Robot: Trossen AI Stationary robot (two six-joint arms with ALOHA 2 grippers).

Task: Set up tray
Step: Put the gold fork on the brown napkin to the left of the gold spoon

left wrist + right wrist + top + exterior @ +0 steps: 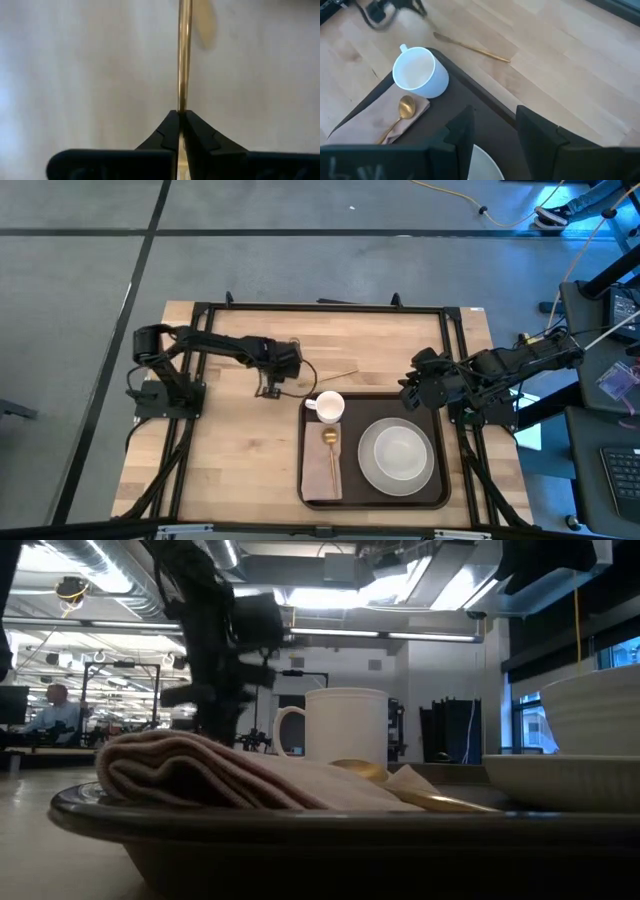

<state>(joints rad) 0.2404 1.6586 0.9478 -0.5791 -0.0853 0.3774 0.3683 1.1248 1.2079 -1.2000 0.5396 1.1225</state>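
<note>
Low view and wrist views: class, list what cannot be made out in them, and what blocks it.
- Low view: the plate is cut off by the right edge, and the floor of the tray is hidden by its own rim.
- Left wrist view: the gold utensil is blurred at its far end, so whether it is a fork or a knife is unclear.
- Right wrist view: only a sliver of the plate shows behind the open right gripper.

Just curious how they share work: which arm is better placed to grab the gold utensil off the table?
Left. Its claw sits right at the gold utensil's stem; the right claw hovers open over the tray.
</note>
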